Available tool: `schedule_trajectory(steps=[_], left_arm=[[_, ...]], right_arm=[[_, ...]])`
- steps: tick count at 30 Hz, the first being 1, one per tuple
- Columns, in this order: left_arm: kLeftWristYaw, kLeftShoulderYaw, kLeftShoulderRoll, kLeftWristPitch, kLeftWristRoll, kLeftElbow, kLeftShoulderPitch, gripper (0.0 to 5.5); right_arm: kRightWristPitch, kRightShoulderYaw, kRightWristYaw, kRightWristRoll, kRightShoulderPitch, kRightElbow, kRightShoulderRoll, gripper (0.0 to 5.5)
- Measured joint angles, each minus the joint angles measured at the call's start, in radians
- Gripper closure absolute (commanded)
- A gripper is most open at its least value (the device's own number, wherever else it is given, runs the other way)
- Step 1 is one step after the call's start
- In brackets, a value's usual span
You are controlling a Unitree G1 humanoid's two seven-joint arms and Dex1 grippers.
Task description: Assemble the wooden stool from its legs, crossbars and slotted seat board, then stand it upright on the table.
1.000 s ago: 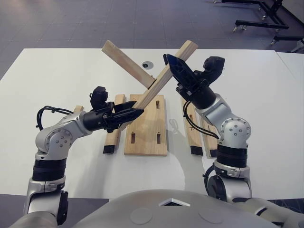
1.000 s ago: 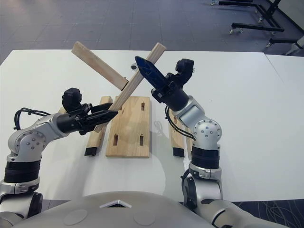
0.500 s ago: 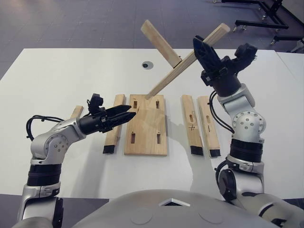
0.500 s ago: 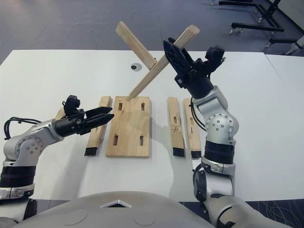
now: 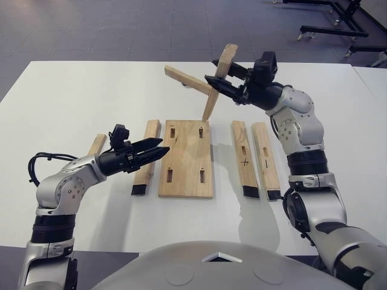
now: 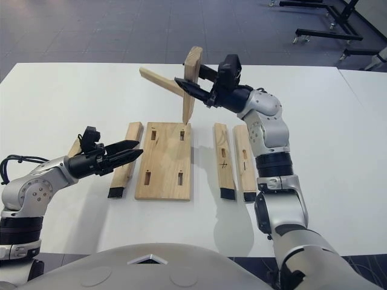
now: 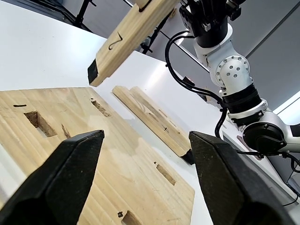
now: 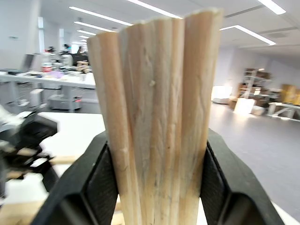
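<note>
Lot: stool parts, unassembled, laid out on a white table (image 5: 72, 96).

1. Board (image 5: 185, 175). Lies flat at the middle of the table, long side running away from the robot. Four slots show in it, two at the far end and two at the near end.
2. Left leg (image 5: 145, 158). Flat on the table just left of the board and parallel to it, black foot toward the robot.
3. Short piece (image 5: 97, 144). Flat, further left, partly hidden by the left arm.
4. Inner right leg (image 5: 243, 158) and outer right leg (image 5: 265, 158). Side by side to the right of the board, black feet toward the robot.
5. Held leg (image 5: 211, 106). In the air, nearly upright and slightly tilted, its black foot hanging over the board's far right corner. A crossbar (image 5: 187, 80) is joined to it and juts out to the left.
6. Right gripper (image 5: 217, 71). Raised beyond the board, fingers clamped on either side of the held leg near its upper end.
7. Left gripper (image 5: 164, 145). Low above the left leg, tips pointing toward the board, fingers partly open with nothing between them.
</note>
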Motion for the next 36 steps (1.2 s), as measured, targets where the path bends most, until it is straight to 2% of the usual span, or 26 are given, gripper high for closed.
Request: schedule_trajectory(steps=[6,18,36], left_arm=[[0.002,0.013,0.002,0.000,-0.001,0.018,-0.001,2.18],[0.003,0.040,-0.003,-0.002,-0.006,0.049,-0.001,2.18],[0.005,0.037,-0.008,-0.025,0.014,0.076,-0.001,2.18]], right_arm=[[0.000,-0.004,0.109,0.018,-0.005,0.040,-0.009,3.44],[-0.022,-0.015,0.113,0.014,0.012,0.051,0.023,3.44],[0.025,-0.011,0.192,0.060,0.047,0.022,0.006,3.44]])
